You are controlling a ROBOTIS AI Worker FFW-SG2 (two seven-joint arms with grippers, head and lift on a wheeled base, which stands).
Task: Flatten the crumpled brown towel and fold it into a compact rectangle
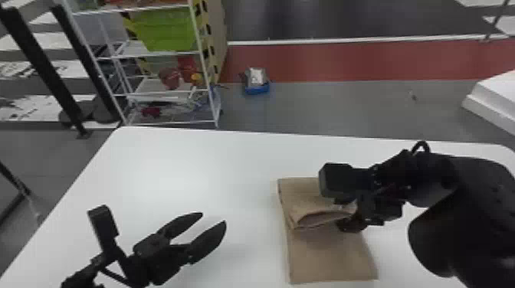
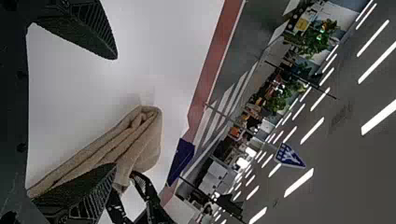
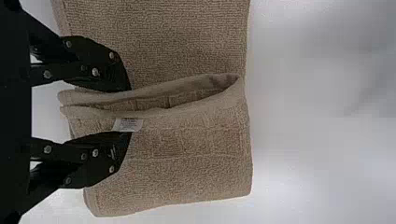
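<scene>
The brown towel (image 1: 333, 254) lies flat at the right of the table, its far part folded over and the flap's near edge slightly raised. At that raised edge, my right gripper (image 1: 341, 214) stands low over the towel's right side. In the right wrist view the towel (image 3: 187, 154) shows a small white tag, and the parted fingers of my right gripper (image 3: 130, 111) have the flap's layered edge between them. My left gripper (image 1: 214, 218) is open above bare table, left of the towel. The left wrist view has the towel (image 2: 144, 135) beyond my open left gripper (image 2: 116, 112), partly behind one finger.
The white table (image 1: 161, 168) extends left of and beyond the towel. Behind its far edge stand a shelf rack (image 1: 168, 91) with a green bin, and a small blue-and-grey object (image 1: 256, 81) on the floor.
</scene>
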